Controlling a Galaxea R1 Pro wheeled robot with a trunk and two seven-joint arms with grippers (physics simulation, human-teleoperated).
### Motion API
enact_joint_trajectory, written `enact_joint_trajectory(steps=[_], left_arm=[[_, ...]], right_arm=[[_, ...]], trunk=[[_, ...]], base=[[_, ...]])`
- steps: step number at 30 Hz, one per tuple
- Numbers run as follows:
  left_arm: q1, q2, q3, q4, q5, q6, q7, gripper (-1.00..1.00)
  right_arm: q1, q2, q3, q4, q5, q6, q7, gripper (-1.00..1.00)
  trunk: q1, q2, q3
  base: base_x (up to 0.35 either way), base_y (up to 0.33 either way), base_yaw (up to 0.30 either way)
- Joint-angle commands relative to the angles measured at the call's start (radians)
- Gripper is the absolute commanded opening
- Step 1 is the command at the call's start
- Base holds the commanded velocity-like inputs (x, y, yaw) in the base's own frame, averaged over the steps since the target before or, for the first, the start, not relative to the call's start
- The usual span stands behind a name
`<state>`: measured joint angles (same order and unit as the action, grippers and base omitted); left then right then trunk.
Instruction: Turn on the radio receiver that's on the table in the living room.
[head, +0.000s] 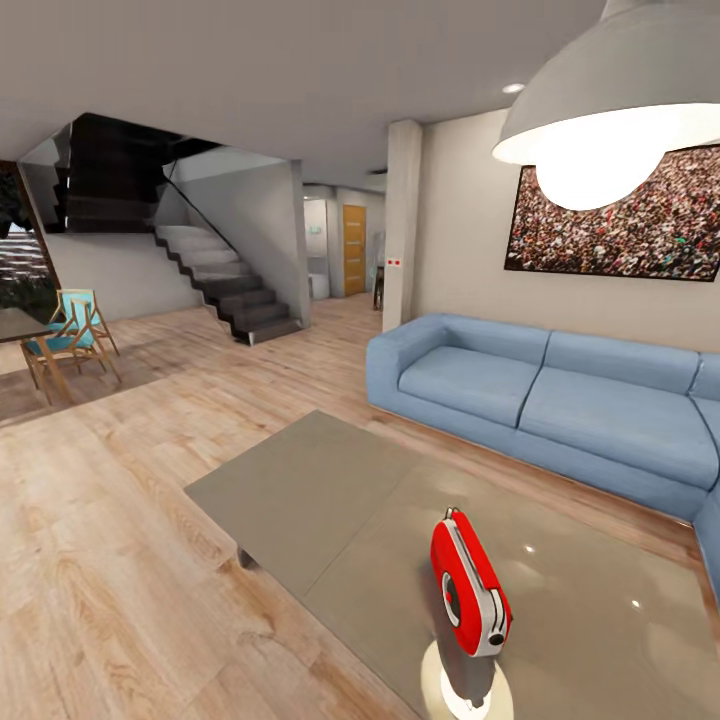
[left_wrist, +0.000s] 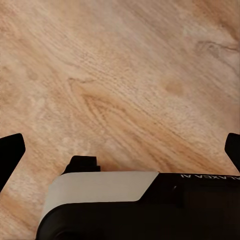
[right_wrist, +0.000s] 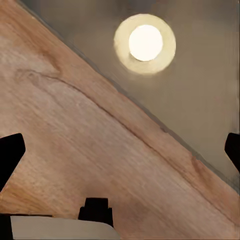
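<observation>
The radio receiver stands upright on the grey glossy tabletop, close to the near edge at the lower right of the head view, its red face and round dial turned leftward and its white-grey trim and thin top handle showing edge-on. Just below it the gloss carries the bright round reflection of the pendant lamp hanging overhead. The tabletop's left corner juts into the wood plank floor, and that whole left side lies open as far as the dining chair and the staircase. On the far side only a narrow strip of floor separates the tabletop from the long blue sofa, which wraps round at the right edge. Above the sofa hangs the crowd-photo picture. Behind the white pillar a passage leads to an orange door. In the left wrist view the left end effector hangs over bare floor, its dark fingertips spread to both edges of the picture, so it is open; small mirrored lettering on the arm's housing reads as "GALAXEA AI". In the right wrist view the right end effector is likewise spread wide, over the tabletop's straight edge where floor meets grey gloss, with the lamp's glow reflected in the surface.
</observation>
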<state>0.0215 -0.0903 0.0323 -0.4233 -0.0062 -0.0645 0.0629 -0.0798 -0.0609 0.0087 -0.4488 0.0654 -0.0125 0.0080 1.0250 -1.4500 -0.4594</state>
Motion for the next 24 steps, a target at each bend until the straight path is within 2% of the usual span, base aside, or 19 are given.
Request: enact_joint_trajectory(steps=[1,2,4,5,6,8,15,19,23,24], left_arm=[[0.0,0.001,0.0,0.0,0.0,0.0,0.0,1.0],[0.0,0.001,0.0,0.0,0.0,0.0,0.0,1.0],[0.0,0.001,0.0,0.0,-0.001,0.0,0.0,1.0],[0.0,0.001,0.0,0.0,-0.001,0.0,0.0,1.0],[0.0,0.001,0.0,0.0,-0.001,0.0,0.0,1.0],[0.0,0.001,0.0,0.0,-0.001,0.0,0.0,1.0],[0.0,0.001,0.0,0.0,-0.001,0.0,0.0,1.0],[0.0,0.001,0.0,0.0,-0.001,0.0,0.0,1.0],[0.0,0.001,0.0,0.0,-0.001,0.0,0.0,1.0],[0.0,0.001,0.0,0.0,-0.001,0.0,0.0,1.0]], right_arm=[[-0.001,0.012,0.005,-0.065,0.014,0.04,0.001,1.0],[-0.001,0.016,0.008,-0.082,0.018,0.058,0.001,1.0],[-0.001,0.026,0.037,-0.16,0.026,0.155,0.002,1.0],[-0.001,0.027,0.045,-0.181,0.027,0.178,0.002,1.0],[-0.001,0.03,0.066,-0.241,0.028,0.236,0.002,1.0],[-0.001,0.032,0.08,-0.303,0.026,0.277,0.003,1.0],[-0.003,0.037,0.09,-0.422,0.025,0.35,0.003,1.0],[-0.003,0.038,0.091,-0.557,0.023,0.482,0.004,1.0],[-0.003,0.038,0.091,-0.662,0.022,0.543,0.004,1.0],[-0.003,0.038,0.091,-0.742,0.022,0.603,0.003,1.0]], trunk=[[0.0,0.0,0.0],[0.0,0.0,0.0],[0.0,0.0,0.0],[0.0,0.0,0.0],[0.0,0.0,0.0],[0.0,0.0,0.0],[0.0,0.0,0.0],[0.0,0.0,0.0],[0.0,0.0,0.0],[0.0,0.0,0.0]], base=[[0.002,0.0,0.0],[0.002,0.0,0.0],[0.001,0.0,0.0],[0.0,0.0,0.0],[0.0,0.0,0.0],[0.0,0.0,0.0],[0.0,0.0,0.0],[0.0,0.0,0.0],[0.0,0.0,0.0],[0.0,0.0,0.0]])
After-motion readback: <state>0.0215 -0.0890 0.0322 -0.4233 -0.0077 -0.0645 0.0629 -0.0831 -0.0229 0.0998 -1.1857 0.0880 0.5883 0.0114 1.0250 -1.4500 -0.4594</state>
